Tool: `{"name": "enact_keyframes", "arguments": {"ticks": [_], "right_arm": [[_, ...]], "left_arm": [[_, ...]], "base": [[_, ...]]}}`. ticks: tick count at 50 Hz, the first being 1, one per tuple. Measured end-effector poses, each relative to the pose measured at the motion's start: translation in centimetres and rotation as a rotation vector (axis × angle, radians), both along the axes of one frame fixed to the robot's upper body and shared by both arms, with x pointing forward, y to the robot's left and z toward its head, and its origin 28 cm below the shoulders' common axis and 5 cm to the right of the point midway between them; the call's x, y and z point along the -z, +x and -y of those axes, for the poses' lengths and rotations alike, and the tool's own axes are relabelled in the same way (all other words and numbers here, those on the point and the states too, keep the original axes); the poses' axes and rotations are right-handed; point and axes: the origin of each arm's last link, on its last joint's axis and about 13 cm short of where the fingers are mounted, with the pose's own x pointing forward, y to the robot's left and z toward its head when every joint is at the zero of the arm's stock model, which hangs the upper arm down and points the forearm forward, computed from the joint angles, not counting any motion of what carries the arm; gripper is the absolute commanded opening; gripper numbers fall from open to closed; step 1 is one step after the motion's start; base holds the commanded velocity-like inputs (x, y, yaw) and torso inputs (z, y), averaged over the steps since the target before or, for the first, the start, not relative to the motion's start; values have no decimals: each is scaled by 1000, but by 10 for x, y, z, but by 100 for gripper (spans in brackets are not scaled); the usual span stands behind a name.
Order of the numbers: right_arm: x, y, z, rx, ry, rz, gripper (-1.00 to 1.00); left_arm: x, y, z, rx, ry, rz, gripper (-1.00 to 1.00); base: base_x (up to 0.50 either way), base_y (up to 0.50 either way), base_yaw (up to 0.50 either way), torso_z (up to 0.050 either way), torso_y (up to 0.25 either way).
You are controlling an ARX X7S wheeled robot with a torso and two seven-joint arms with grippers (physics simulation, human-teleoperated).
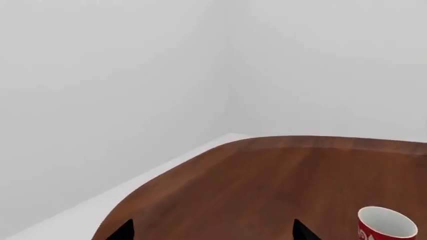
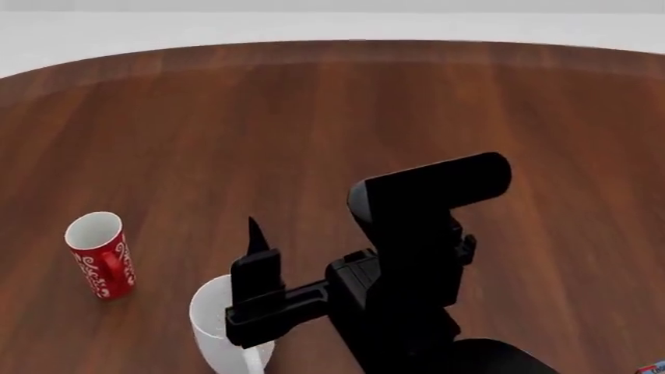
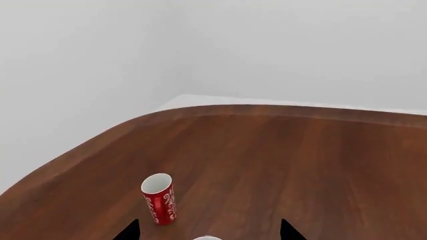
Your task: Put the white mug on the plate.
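Note:
The white mug (image 2: 211, 321) stands at the near edge of the head view, partly covered by my right arm. Only a sliver of its rim (image 3: 207, 238) shows in the right wrist view, between the two fingertips. My right gripper (image 3: 208, 232) is open, its jaws wide apart over the mug; one black finger (image 2: 254, 236) points up beside the mug in the head view. My left gripper (image 1: 213, 232) is open and empty above bare wood, and it does not show in the head view. The plate is out of view.
A red mug with white swirls (image 2: 101, 255) stands to the left of the white mug; it also shows in the right wrist view (image 3: 159, 198) and the left wrist view (image 1: 387, 226). The brown wooden table (image 2: 343, 109) has a rounded far edge against white walls.

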Motion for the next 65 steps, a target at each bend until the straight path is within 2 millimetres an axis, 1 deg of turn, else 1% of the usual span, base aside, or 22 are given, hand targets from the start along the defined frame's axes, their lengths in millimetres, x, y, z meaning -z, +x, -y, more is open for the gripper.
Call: {"name": "enact_keyframes", "arguments": {"ticks": [3,17,35,65], "right_arm": [[1,0,0,2,2,-4,100],[2,-1,1,9,22,-15,100],[2,-3,2,15,34,-15,100],[3,-4,1,15,43,-21,100]], "left_arm": [[0,0,1,2,1,0,100],[0,0,1,3,6,0,100],[-2,-1,3,7,4,3,100],[4,1,0,7,-9,6,100]], "base": [[188,289,0,0,0],[-1,-2,0,0,0],[0,334,0,0,0],[0,-1,0,0,0]]}}
